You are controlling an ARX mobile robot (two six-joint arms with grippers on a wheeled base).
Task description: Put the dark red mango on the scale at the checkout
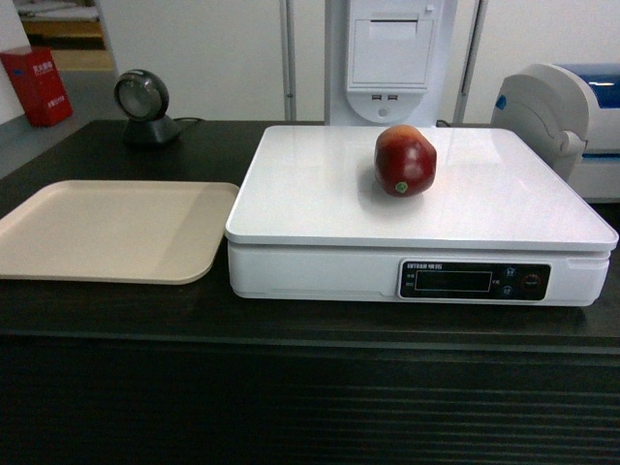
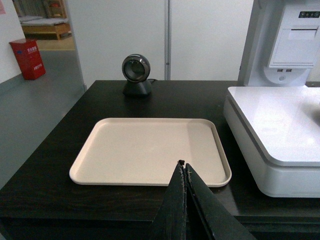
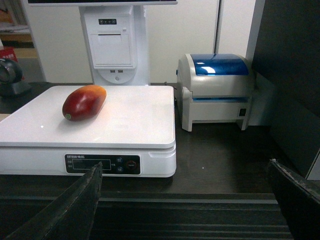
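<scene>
while right tool (image 3: 185,200) gapes | dark red mango (image 1: 405,161) on scale (image 1: 320,194)

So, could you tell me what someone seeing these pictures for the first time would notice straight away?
The dark red mango stands out most, lying alone on the white platform of the scale, toward its back. Left of the scale a beige tray lies bare on the black checkout counter. At the scale's right stands a white printer with a blue lid, and neither gripper touches anything: the left gripper is shut, the right gripper open.
</scene>
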